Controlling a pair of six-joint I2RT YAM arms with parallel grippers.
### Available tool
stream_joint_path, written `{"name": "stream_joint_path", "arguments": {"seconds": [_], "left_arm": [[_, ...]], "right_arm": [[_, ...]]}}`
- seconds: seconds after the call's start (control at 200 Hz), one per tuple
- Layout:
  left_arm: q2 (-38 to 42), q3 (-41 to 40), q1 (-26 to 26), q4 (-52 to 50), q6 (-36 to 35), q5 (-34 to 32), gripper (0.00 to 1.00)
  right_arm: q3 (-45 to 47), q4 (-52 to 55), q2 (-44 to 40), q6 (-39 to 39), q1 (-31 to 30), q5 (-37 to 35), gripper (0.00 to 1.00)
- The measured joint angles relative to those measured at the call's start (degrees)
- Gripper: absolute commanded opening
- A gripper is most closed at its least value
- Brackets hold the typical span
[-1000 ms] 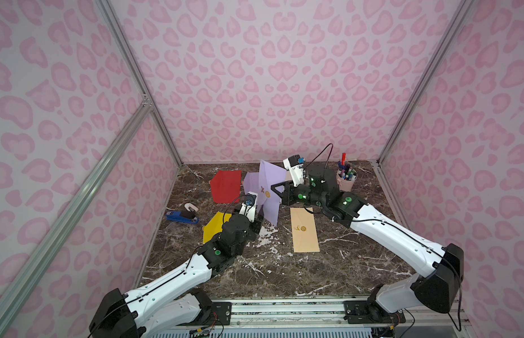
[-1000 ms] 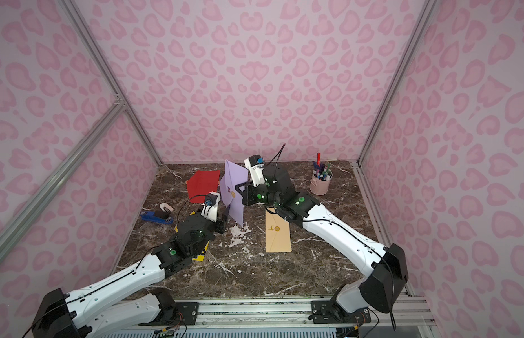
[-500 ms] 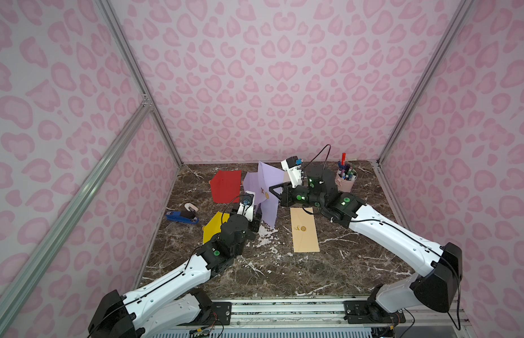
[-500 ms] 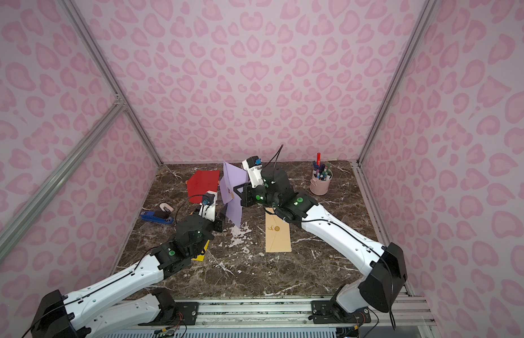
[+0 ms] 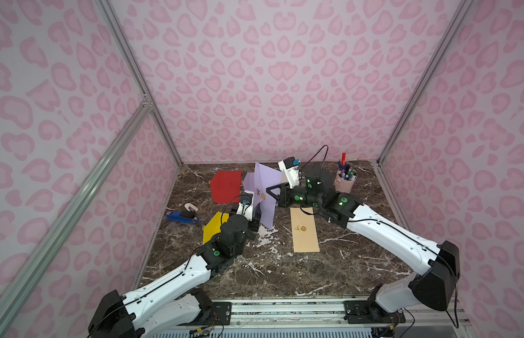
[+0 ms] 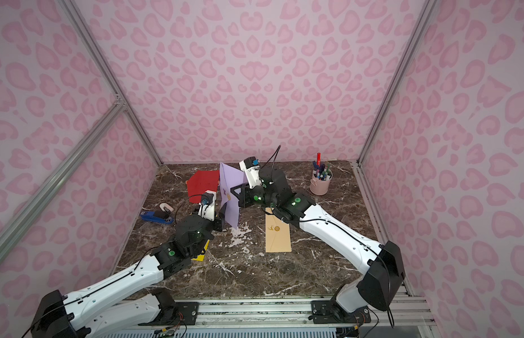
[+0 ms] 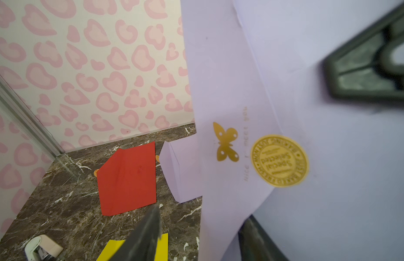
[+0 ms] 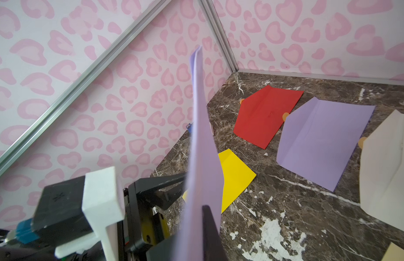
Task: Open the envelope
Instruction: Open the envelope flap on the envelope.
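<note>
Right gripper edges slightly leftward with the upright lilac envelope (image 5: 266, 177).
Right gripper (image 5: 269, 191) pinches it edge-on over the marble table (image 5: 284, 278); left gripper (image 5: 256, 224) stands open, jaws straddling its lower edge; tan envelope (image 5: 304, 231) lies nearby.

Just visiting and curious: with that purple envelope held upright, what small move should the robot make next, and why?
Probably close the left tool on the flap. The right tool is shut on the purple envelope, holding it upright; the gold seal seems to pin the flap, whose lower edge lies between the left tool's open jaws.
</note>
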State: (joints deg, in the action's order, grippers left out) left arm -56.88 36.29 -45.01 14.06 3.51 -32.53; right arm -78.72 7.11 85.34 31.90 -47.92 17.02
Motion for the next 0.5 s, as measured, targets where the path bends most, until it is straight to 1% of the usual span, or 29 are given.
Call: {"name": "stream_joint_path", "arguments": {"seconds": [0.12,0.5], "left_arm": [[-0.02,0.20,0.00,0.07,0.02,-0.02,0.57],[1.53,-0.11,-0.26,0.57,0.46,-0.98,0.52]], "right_arm": [[0.00,-0.20,0.02,0.13,0.02,0.20,0.00],[-0.02,-1.01,0.39,0.42,-0.02,0.81,0.00]]}}
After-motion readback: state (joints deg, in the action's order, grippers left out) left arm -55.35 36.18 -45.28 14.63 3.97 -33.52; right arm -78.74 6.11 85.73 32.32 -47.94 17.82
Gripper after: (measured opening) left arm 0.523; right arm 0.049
